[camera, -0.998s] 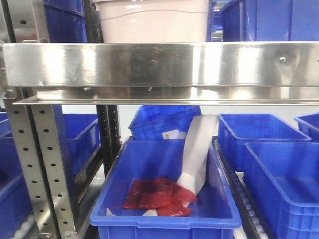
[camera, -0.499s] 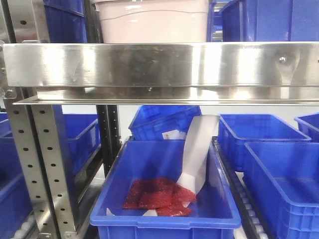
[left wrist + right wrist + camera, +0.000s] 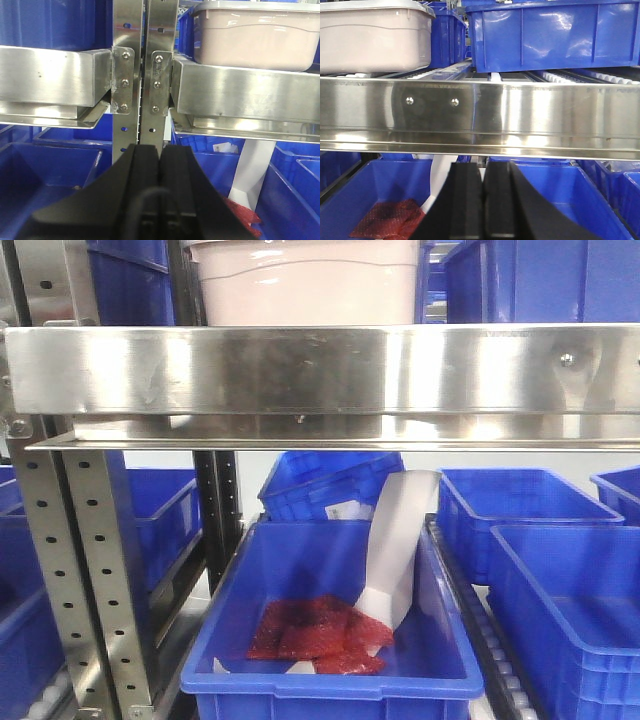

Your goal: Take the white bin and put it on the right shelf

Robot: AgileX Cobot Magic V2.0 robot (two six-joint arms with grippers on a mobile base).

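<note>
The right shelf (image 3: 320, 370) is seen as shiny brushed steel; the white bin (image 3: 305, 285) as smooth pale plastic; the crates (image 3: 330, 630) as glossy blue plastic.

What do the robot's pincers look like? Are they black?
Yes. Each wrist camera shows a black pincer with a dull plastic look: the left pincer and the right pincer. Each is made of two flat-sided fingers that widen toward the camera like a wedge, with a thin seam between them. On the left one, a dark cable loops near the base. No markings show.
</note>
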